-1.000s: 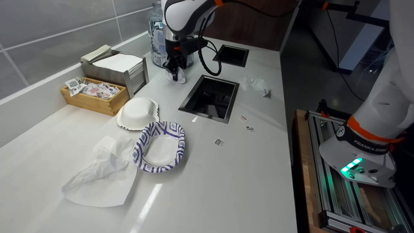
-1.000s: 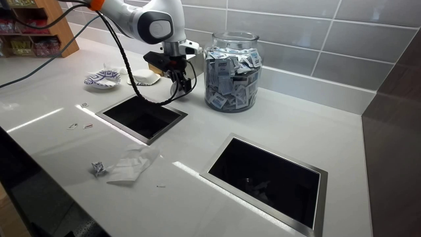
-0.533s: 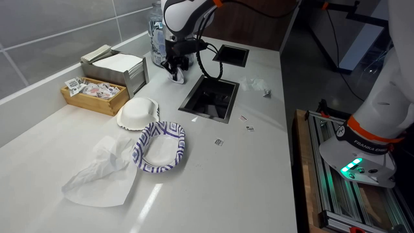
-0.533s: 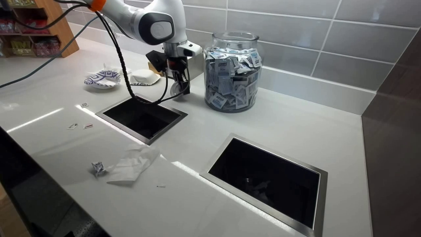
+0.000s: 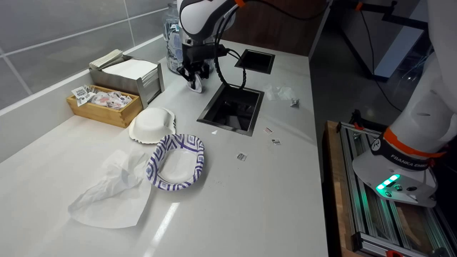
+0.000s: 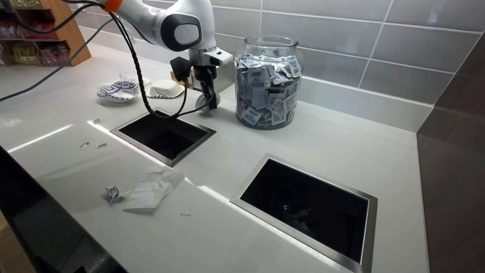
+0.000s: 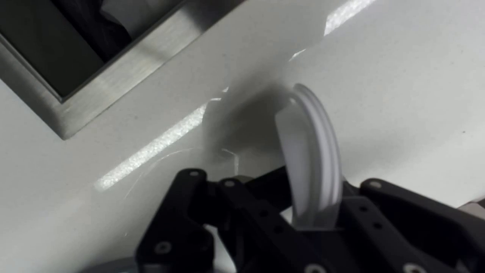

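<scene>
My gripper (image 7: 313, 191) is shut on a white, round plastic lid (image 7: 318, 144) with a ridged rim. The lid stands on edge between the black fingers (image 7: 271, 185), and its lower part is hidden by them. In both exterior views the gripper (image 5: 195, 82) points down with the lid (image 5: 199, 85) just above the white counter; whether the lid's lowest edge touches it I cannot tell. The lid (image 6: 201, 101) shows behind the dark fingers beside the nearer framed counter opening (image 6: 189, 153). Close by stands a glass jar (image 6: 267, 94) full of small packets.
A further framed opening (image 6: 295, 233) lies beyond the jar. Along the wall are a napkin holder (image 5: 123, 85) and a wooden packet box (image 5: 101, 113). An upturned white bowl (image 5: 151, 123), a patterned bowl (image 5: 196, 167), crumpled paper (image 5: 114, 192) and scattered wrappers lie on the counter.
The wrist has turned about its upright axis, and the lid has turned with it, still gripped. The arm's cable loop has swung along. The gripper has hardly shifted over the counter.
</scene>
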You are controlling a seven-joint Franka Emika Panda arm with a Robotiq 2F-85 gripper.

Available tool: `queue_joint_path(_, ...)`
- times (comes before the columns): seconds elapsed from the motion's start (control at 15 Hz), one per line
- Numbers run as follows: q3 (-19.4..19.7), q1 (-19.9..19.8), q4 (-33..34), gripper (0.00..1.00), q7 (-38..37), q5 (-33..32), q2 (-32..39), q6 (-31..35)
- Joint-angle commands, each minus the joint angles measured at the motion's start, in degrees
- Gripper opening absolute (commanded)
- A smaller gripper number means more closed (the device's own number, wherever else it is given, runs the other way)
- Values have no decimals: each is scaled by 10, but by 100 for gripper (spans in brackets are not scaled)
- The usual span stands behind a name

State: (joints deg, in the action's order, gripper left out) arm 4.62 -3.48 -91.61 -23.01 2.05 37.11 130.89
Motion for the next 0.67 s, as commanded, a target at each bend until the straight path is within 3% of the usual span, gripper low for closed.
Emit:
queue_joint_path(0.0,9,18,-2,1,35,-19,55,31)
queue_joint_path(0.27,26,50,-24,1,60,-97,44,72)
queue_joint_path(0.6,45,80,-41,1,-44,-98,26,67)
